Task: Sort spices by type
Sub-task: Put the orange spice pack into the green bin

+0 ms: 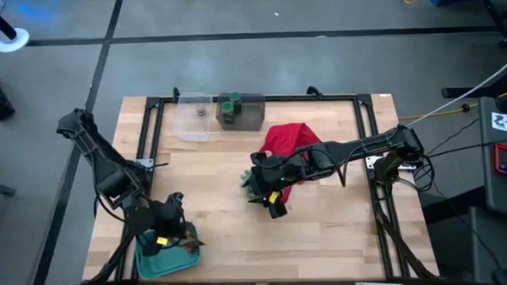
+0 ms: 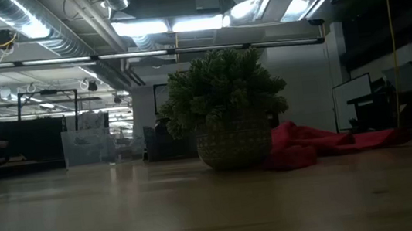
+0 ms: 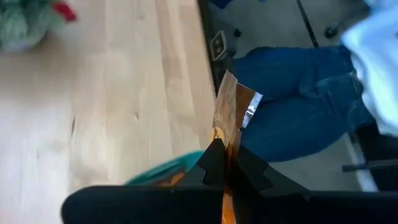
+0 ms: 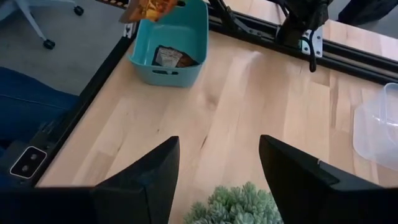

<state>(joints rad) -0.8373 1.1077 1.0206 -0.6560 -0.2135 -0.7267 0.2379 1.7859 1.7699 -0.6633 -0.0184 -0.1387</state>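
Note:
My left gripper [image 1: 174, 232] hovers over the teal bin [image 1: 148, 260] at the table's near left corner, shut on a flat orange-brown packet [image 3: 233, 109]. Another packet [image 4: 171, 57] lies flat inside the bin [image 4: 186, 25]. Little jars with green lids [image 1: 229, 107] stand in a grey container at the far edge. A tan jar [image 1: 202, 111] stands in the clear container [image 1: 193, 121] beside it. My right gripper [image 1: 271, 201] is open near the table's middle, its fingers well above the spiky green plant [image 4: 236, 205] without touching it. My left gripper pinches the orange-brown packet by its lower edge [image 3: 222, 140] between the two fingers [image 3: 211, 165]. The packet stands edge-on out past the fingertips, its silver-lined end [image 3: 250, 109] free, lifted clear above the teal bin [image 3: 163, 172].
The plant sits in a woven pot [image 2: 232, 142] mid-table, with a red cloth [image 1: 289, 143] crumpled behind it under my right arm. A black metal frame [image 1: 367, 130] borders the table. A person in blue jeans [image 3: 298, 93] sits beyond the near left edge.

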